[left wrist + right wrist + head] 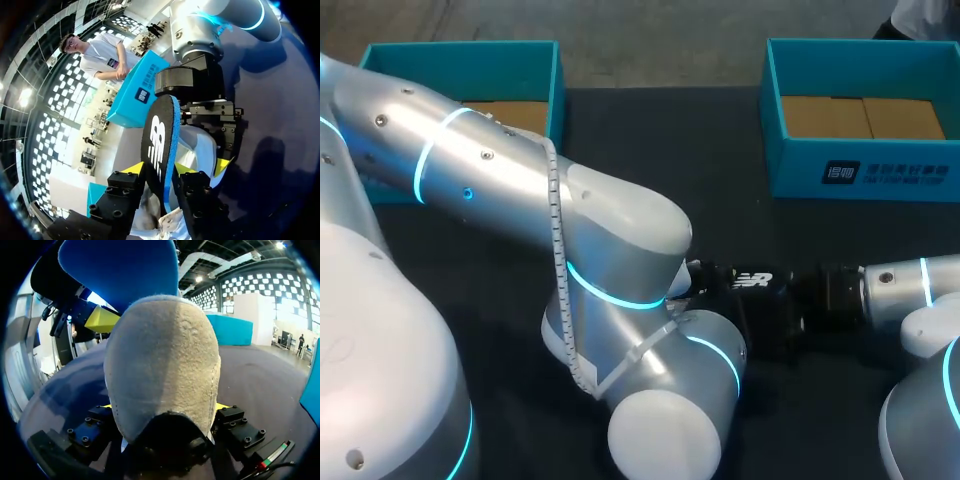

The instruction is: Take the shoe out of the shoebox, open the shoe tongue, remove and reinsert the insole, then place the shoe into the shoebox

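Observation:
In the left wrist view my left gripper (159,169) is shut on the insole (159,135), black on one face and blue on the other, which stands on edge between the yellow tips. Just ahead of it is the pale grey shoe (200,145), clamped by my right arm's fingers (223,165). The right wrist view has the shoe's suede heel (165,365) filling the space between the fingers of my right gripper (164,406), which is shut on it, and the blue insole (120,270) rises above the shoe. Seen from the head camera, the insole (752,281) lies at mid-table, with my left arm covering most of the shoe.
Two open teal shoeboxes stand at the table's far edge, one at the back left (460,50) and one at the back right (865,170), both showing brown cardboard inside. The dark tabletop (650,150) runs between them. My bulky left arm (620,250) spans the middle.

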You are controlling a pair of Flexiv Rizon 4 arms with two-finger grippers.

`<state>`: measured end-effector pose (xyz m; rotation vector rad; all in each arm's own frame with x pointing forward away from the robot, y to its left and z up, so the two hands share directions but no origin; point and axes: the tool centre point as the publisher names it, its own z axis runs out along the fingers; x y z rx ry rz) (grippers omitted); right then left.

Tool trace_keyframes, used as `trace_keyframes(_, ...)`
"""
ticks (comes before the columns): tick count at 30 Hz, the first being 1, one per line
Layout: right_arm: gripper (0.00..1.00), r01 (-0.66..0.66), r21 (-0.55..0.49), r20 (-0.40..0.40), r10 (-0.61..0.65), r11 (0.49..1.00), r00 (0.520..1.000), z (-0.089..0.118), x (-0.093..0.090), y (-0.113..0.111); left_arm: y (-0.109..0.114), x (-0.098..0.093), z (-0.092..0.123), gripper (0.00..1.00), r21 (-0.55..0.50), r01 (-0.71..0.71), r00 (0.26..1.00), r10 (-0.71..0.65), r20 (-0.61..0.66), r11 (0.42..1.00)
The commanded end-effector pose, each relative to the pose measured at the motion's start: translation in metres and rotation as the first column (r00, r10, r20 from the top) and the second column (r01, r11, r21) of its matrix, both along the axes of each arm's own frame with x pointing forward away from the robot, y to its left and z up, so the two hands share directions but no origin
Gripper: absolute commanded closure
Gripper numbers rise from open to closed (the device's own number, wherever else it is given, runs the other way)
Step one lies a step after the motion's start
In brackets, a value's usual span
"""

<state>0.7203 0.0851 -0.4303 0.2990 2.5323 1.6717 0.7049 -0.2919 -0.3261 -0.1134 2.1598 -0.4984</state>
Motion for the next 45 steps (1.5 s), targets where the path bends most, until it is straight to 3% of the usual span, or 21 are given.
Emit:
trace_keyframes(1,1.00,0.001,-0.004,-0.001,-0.001,1.000,1.000,0.000,0.000,0.001,0.001,-0.002,0.000,0.66,-0.001,-0.001,1.000,0.001,0.006,1.000)
trace_keyframes(4,1.00,0.001,-0.004,-0.001,-0.001,1.000,1.000,0.000,0.000,0.001,0.001,-0.001,-0.001,0.69,0.001,-0.004,1.000,0.004,0.007,1.000)
trace_keyframes(6,1.00,0.001,-0.004,-0.001,-0.001,1.000,1.000,0.000,0.000,0.001,0.000,-0.001,-0.001,0.89,0.001,-0.005,1.000,0.005,0.005,1.000)
trace_keyframes(7,1.00,0.001,-0.004,-0.001,-0.001,1.000,1.000,0.000,0.000,0.001,0.000,-0.001,-0.001,0.89,0.001,-0.005,1.000,0.005,0.005,1.000)
trace_keyframes(8,1.00,0.001,-0.004,-0.001,-0.001,1.000,1.000,0.000,0.000,0.001,0.000,-0.001,-0.001,1.00,0.000,-0.006,1.000,0.006,0.006,1.000)
trace_keyframes(23,1.00,0.001,-0.004,-0.001,-0.001,1.000,1.000,0.000,0.000,0.001,0.000,-0.005,0.003,1.00,-0.008,-0.010,1.000,0.010,0.008,1.000)
trace_keyframes(34,1.00,0.001,-0.004,-0.001,-0.001,1.000,1.000,0.000,0.000,0.001,-0.012,-0.021,0.027,1.00,-0.068,0.021,1.000,-0.021,-0.002,0.997)
trace_keyframes(45,1.00,0.001,-0.004,-0.001,-0.001,1.000,1.000,0.000,0.000,0.001,-0.026,-0.022,0.053,1.00,-0.127,0.018,0.999,-0.023,-0.032,0.992)
